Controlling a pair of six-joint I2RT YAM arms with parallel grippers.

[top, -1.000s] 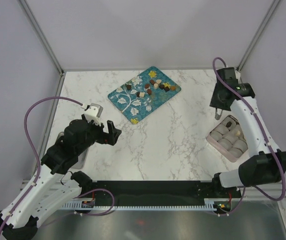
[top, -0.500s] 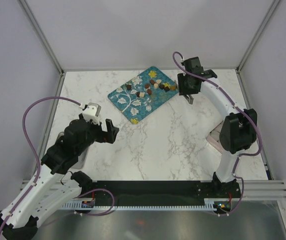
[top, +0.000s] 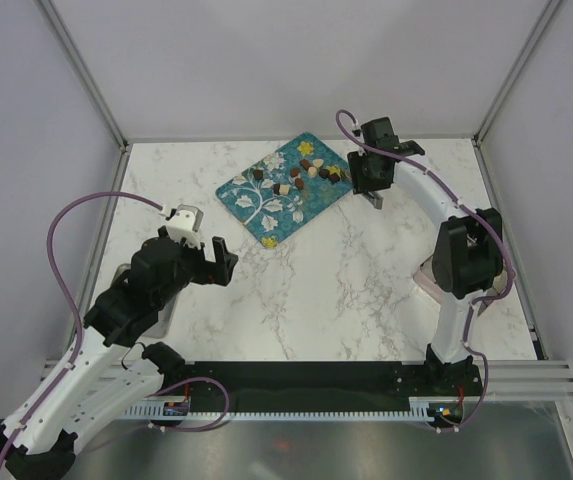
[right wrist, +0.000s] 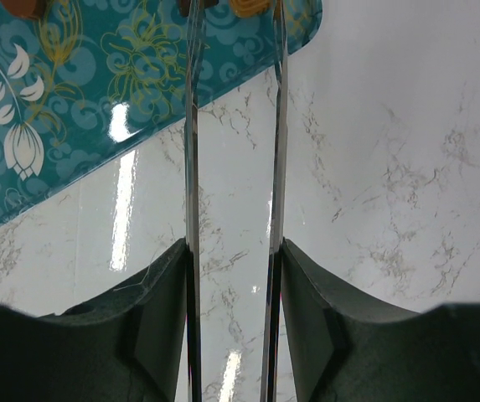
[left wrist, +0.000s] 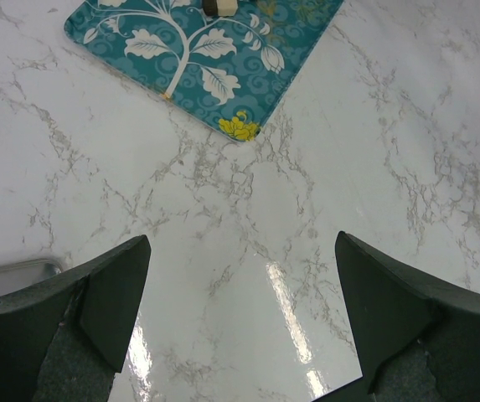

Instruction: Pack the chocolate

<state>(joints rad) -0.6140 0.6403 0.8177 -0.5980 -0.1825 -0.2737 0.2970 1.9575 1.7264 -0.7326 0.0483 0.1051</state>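
The chocolate (top: 301,178) is several small dark, light brown and cream pieces scattered on the teal tray (top: 266,212) at the back centre. My right gripper (top: 370,182) is shut on metal tongs (top: 375,199) just right of the tray's right end. In the right wrist view the gripper (right wrist: 233,251) grips the two tongs blades (right wrist: 192,167), which stand apart. They reach over the tray's edge (right wrist: 97,100) toward chocolate pieces (right wrist: 252,7) at the top. My left gripper (top: 220,262) is open and empty, seen in its wrist view (left wrist: 240,310) above bare marble near the tray (left wrist: 198,59).
A pink box (top: 425,281) of white cups sits at the right, mostly hidden behind my right arm. A flat metal tray (left wrist: 13,272) lies under my left arm. Frame posts and walls bound the marble table.
My right arm has swung with the tongs from above the pink box at the right, leftward and back to the teal tray's right end. The left arm has barely moved.
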